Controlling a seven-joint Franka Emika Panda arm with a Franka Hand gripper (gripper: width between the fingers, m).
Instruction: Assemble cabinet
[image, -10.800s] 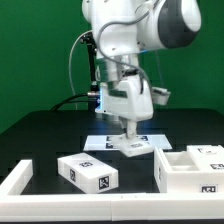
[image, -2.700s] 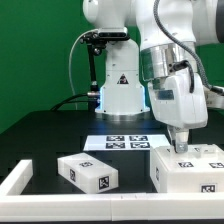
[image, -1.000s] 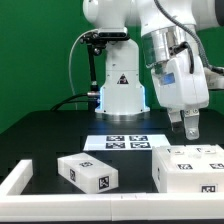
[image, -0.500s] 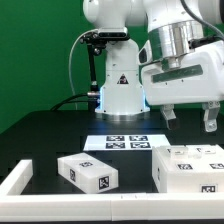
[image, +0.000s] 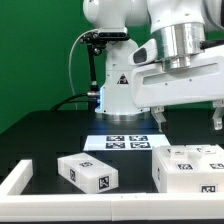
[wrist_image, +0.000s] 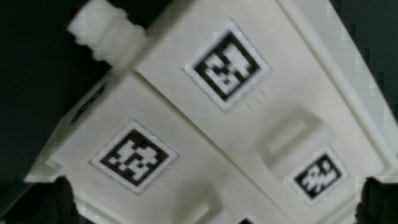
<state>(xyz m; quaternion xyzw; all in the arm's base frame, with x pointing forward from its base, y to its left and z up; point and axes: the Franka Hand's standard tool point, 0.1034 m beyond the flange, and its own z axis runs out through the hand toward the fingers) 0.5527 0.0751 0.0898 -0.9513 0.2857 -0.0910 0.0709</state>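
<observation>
Exterior view: set off the arm, low, nearly level with the table (image: 50, 130), facing the cabinet body (image: 188, 165) from its near side, robot base (image: 120, 85) well behind it, marker board (image: 125, 141) just behind it. Far enough to take in all three. Wrist view: aimed steeply down at the cabinet body (wrist_image: 214, 120) from close above, turned askew, slightly blurred, filling nearly the whole picture. Shared by both: the cabinet body's tagged top face.

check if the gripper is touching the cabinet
Apart. The exterior view shows the gripper hanging open above the cabinet, with dark background plainly visible between its fingertips and the cabinet's top.
</observation>
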